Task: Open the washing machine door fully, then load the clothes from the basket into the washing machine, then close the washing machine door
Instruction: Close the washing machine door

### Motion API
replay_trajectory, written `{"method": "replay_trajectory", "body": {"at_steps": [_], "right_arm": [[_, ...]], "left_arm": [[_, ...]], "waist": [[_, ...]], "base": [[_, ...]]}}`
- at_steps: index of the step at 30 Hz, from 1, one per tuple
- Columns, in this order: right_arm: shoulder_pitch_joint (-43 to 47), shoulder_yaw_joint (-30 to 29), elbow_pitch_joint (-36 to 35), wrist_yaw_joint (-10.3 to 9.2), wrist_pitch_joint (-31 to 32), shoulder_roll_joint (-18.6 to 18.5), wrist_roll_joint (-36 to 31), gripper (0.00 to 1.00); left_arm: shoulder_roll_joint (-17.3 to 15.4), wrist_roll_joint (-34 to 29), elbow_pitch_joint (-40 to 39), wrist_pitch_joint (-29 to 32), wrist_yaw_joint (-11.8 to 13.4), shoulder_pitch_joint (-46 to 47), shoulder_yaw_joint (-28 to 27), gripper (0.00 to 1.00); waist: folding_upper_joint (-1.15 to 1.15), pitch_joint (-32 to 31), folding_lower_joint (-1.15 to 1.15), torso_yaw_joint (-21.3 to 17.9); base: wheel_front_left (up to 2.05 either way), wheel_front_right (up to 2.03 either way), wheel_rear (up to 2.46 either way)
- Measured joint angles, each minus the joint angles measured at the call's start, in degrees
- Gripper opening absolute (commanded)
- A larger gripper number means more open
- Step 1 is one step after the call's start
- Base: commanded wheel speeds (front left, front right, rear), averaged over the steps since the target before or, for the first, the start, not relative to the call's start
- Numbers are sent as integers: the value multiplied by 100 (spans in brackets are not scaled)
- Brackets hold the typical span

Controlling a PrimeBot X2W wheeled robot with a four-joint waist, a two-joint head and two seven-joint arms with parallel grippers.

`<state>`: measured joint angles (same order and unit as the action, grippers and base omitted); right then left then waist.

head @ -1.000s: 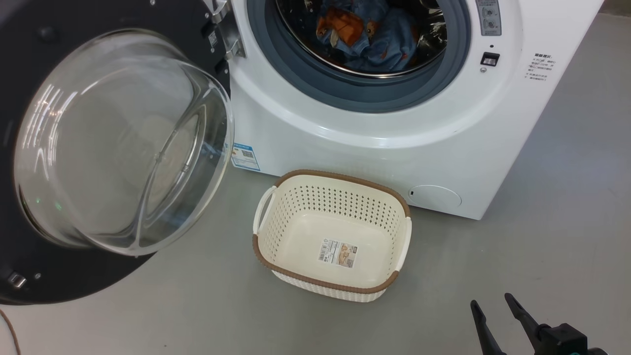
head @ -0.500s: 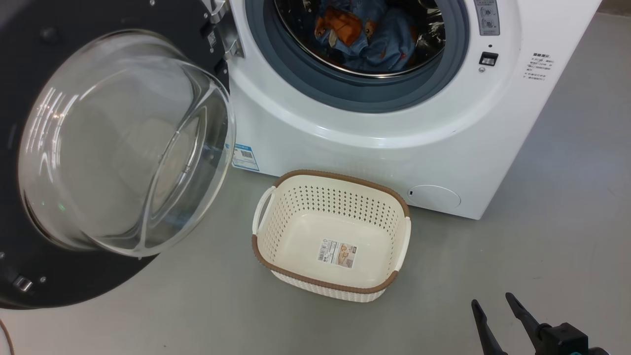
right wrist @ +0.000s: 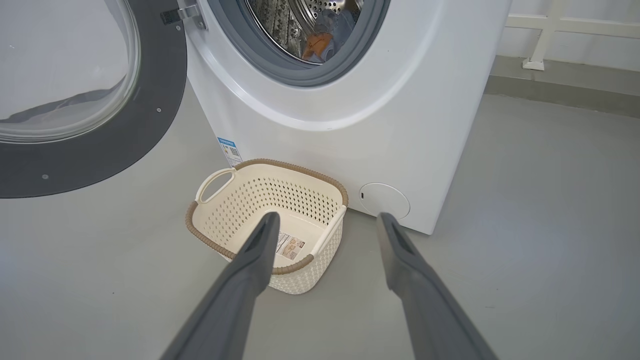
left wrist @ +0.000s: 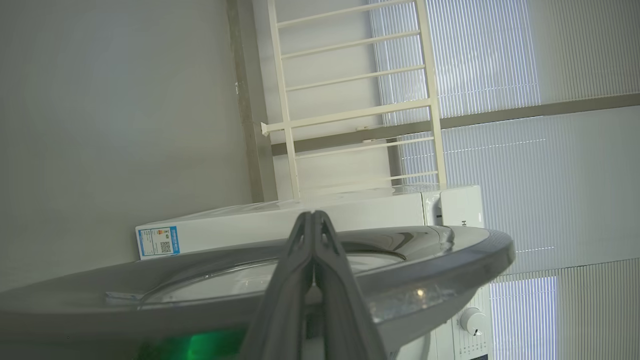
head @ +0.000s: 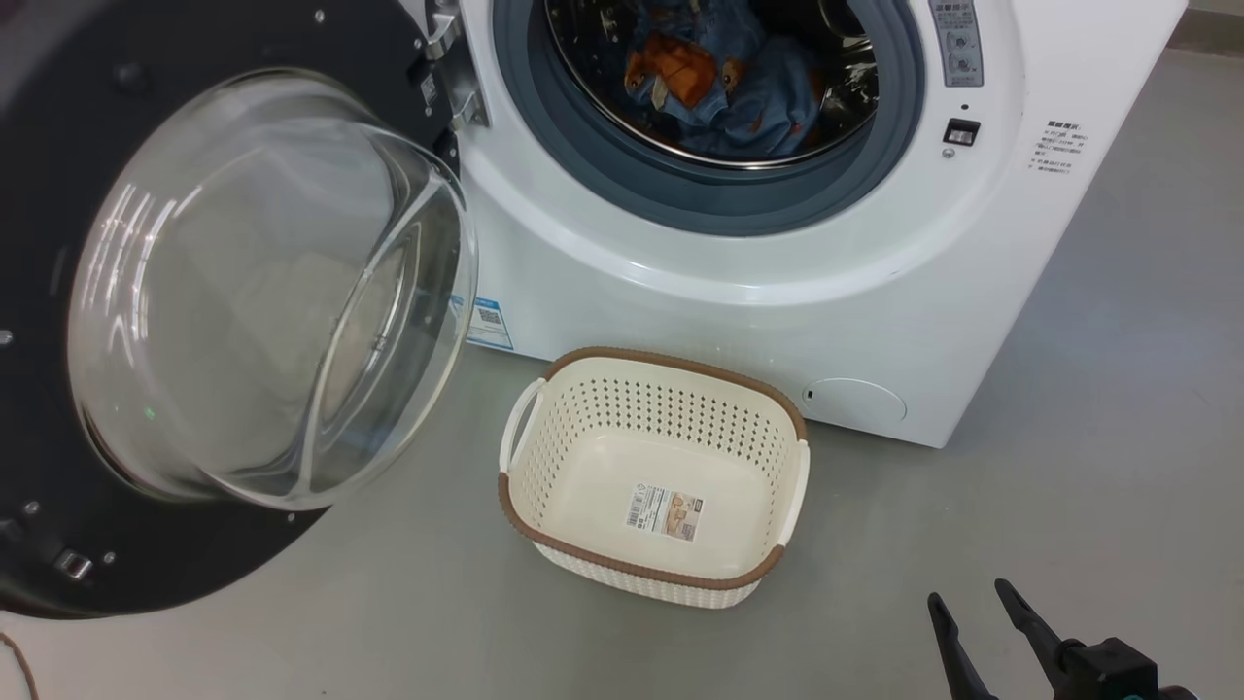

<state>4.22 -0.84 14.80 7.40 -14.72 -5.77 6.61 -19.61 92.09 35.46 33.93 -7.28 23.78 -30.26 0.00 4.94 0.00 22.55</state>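
The washing machine door (head: 272, 292) had swung slightly inward (clothes (head: 729, 87) already lay in the washing machine (head: 739, 331), basket (head: 671, 362) empty); left pincer (left wrist: 313, 220) pressed together behind it, right pincer (head: 969, 593) spread. Closing had seemingly begun.

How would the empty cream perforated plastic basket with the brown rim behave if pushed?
This cream perforated plastic basket holds nothing and is full of holes, so it is probably light and would slide on the smooth grey floor. Its moulded walls look stiff. A push high up might tip it.
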Motion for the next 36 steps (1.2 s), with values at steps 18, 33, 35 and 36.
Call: {"method": "replay_trajectory", "body": {"at_steps": [18, 33, 35, 36], "right_arm": [[18, 2, 4, 1, 0, 35, 1, 100], [65, -44, -4, 0, 0, 210, 3, 100], [66, -49, -5, 0, 0, 219, 3, 100], [66, -52, -5, 0, 0, 222, 3, 100]], "left_arm": [[197, 40, -403, 810, -1, -411, 137, 0], [777, 248, -1399, 1399, -1, -1006, 227, 0], [900, 281, -1563, 1437, -1, -1093, 236, 0], [957, 302, -1634, 1455, -1, -1131, 246, 0]], "waist": [[0, -181, 0, -73], [0, -320, 0, -148], [0, -334, 0, -168], [0, -339, 0, -177]], "base": [[0, 0, 0], [0, 0, 0], [0, 0, 0], [0, 0, 0]]}}
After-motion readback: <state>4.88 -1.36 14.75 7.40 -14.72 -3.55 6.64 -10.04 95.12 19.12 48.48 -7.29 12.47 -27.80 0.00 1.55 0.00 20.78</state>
